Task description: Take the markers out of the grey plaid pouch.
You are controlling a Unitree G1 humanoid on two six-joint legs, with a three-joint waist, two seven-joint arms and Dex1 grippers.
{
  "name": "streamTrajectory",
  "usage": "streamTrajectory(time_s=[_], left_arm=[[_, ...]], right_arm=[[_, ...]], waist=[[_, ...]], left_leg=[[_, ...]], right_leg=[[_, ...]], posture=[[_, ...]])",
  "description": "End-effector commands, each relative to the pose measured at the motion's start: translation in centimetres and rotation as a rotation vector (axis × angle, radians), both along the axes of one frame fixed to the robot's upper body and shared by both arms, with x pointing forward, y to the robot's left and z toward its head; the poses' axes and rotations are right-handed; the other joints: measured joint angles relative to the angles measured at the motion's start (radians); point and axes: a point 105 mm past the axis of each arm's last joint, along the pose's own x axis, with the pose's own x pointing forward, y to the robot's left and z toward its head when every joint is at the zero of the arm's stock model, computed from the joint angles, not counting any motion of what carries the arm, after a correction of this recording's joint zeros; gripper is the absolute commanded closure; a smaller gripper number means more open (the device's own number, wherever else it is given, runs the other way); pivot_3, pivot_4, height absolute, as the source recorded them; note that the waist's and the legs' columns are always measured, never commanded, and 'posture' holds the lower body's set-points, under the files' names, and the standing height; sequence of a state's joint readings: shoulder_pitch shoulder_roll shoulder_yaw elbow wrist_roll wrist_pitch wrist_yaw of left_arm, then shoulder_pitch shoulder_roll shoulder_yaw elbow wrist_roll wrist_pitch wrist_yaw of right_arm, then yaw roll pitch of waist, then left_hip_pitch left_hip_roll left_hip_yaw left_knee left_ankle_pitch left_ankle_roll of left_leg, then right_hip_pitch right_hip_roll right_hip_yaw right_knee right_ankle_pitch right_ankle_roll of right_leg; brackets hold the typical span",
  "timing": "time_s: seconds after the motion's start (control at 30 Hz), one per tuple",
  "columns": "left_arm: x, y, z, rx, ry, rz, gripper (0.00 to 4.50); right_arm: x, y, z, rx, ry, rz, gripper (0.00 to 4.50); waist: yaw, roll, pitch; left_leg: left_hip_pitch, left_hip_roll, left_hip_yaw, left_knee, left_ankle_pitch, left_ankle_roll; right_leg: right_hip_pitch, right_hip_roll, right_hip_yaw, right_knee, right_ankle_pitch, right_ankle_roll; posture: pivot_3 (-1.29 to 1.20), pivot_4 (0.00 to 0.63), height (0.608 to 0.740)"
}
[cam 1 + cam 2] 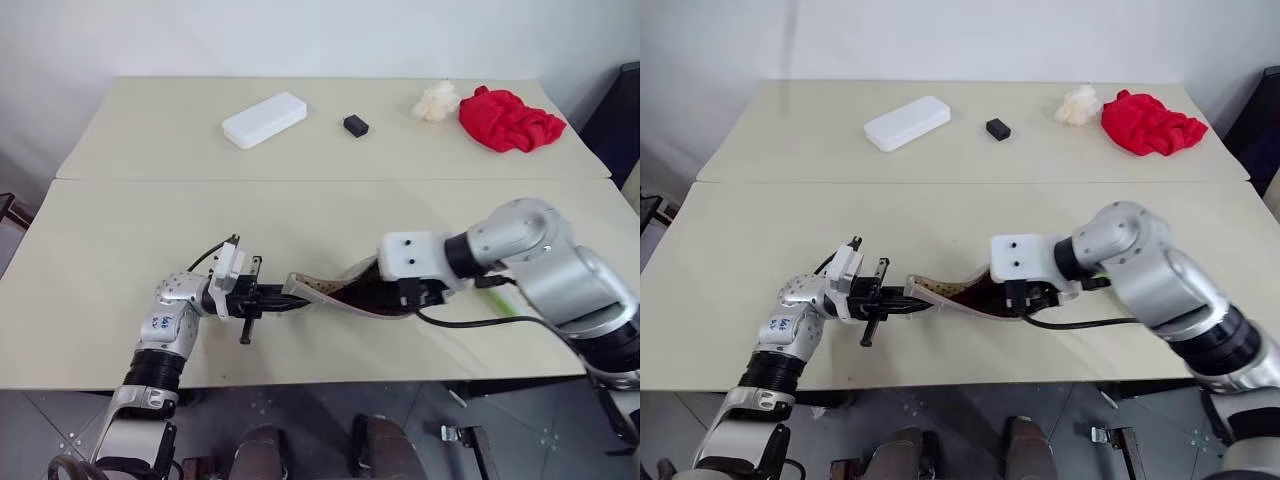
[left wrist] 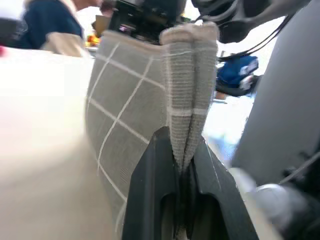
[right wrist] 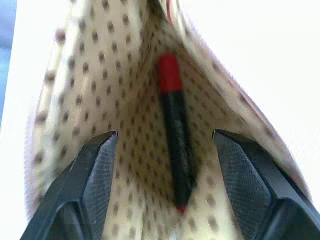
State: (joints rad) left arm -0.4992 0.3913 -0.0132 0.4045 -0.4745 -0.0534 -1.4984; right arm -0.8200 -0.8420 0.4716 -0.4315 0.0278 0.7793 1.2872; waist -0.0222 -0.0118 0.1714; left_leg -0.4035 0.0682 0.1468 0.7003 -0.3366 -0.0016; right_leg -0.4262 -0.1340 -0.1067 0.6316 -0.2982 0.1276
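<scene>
In the left eye view, the grey plaid pouch (image 1: 335,293) is seen in the lower middle of the frame, lifted off the near table (image 1: 100,300) and stretched between the two arms. Its left end is clamped by the left gripper (image 1: 285,298), whose black fingers are pinched tight on the fabric. The right gripper (image 1: 400,298) is placed at the pouch's open right end, just right of centre; its fingers are hidden there by the wrist housing. In the upper part of the frame, on the far table (image 1: 150,130), a white plastic case (image 1: 264,119), a small black block (image 1: 355,125), a cream crumpled lump (image 1: 437,102) and a red cloth (image 1: 510,120) are laid out from left to right, well apart from the pouch.

In the right eye view the same arrangement is shown, with the pouch's dotted lining exposed along its upper edge in the lower middle of the frame.

In the left wrist view, a folded edge of the pouch is seen squeezed between the two black fingers (image 2: 150,190) at the bottom centre, with the grey fabric and its white grid lines rising toward the upper left.

In the right wrist view, the spotted lining of the pouch's interior is seen. The dark marker (image 3: 173,130) with a red tip is lying inside, at the centre of the frame. The right gripper's fingers (image 3: 95,175) are spread wide at the lower left and lower right, one on each side of the marker, and nothing is gripped between them.
</scene>
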Motion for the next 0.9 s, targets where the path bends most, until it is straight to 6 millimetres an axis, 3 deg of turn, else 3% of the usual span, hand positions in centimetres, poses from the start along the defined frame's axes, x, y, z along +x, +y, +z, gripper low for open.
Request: streamTrajectory(time_s=[0.03,0.23,0.37,0.57,0.77,0.9], left_arm=[[0.4,0.6,-0.9,0.060,-0.055,0.036,4.50],[1.2,0.5,-0.7,0.025,-0.181,0.107,4.50],[1.5,0.6,-0.2,0.012,-0.276,0.148,4.50],[1.6,1.0,-0.1,0.008,-0.270,0.161,4.50],[1.5,0.8,0.2,0.006,-0.252,0.141,4.50],[1.4,0.6,0.3,0.003,-0.248,0.137,4.50]], right_arm=[[0.8,0.5,-0.3,-0.033,-0.057,-0.020,1.32],[3.2,1.9,0.8,-0.087,-0.324,-0.005,1.32],[2.4,2.1,0.1,-0.108,-0.318,0.035,1.32],[1.7,2.5,-0.7,-0.099,-0.290,0.056,1.32],[2.1,3.5,-0.4,-0.068,-0.350,0.069,0.03],[1.8,4.1,-0.4,-0.050,-0.348,0.087,0.03]], waist=[[-0.003,0.000,0.000],[-0.006,0.000,0.000],[-0.005,0.000,0.000],[-0.006,0.000,0.000],[-0.006,0.000,0.000],[-0.006,0.000,0.000]], left_leg=[[0.000,0.000,0.000,0.000,0.000,0.000],[0.001,0.000,0.000,0.001,0.000,0.000],[0.001,0.000,0.000,0.000,0.000,0.000],[0.001,0.000,0.000,0.001,0.000,0.000],[0.001,0.000,0.000,0.000,0.000,0.000],[0.001,0.000,0.000,0.000,0.000,0.000]], right_leg=[[0.000,0.000,0.000,0.000,0.000,0.000],[0.000,0.000,0.000,0.002,0.000,0.000],[0.000,0.000,0.000,0.002,0.000,0.000],[0.000,0.000,0.000,0.003,0.000,0.000],[0.000,0.000,0.000,0.003,0.000,0.000],[0.000,0.000,0.000,0.003,0.000,0.000]], posture=[[0.00,0.150,0.740],[0.00,0.150,0.740],[0.00,0.150,0.740],[0.00,0.150,0.740],[0.00,0.150,0.740],[0.00,0.150,0.740]])
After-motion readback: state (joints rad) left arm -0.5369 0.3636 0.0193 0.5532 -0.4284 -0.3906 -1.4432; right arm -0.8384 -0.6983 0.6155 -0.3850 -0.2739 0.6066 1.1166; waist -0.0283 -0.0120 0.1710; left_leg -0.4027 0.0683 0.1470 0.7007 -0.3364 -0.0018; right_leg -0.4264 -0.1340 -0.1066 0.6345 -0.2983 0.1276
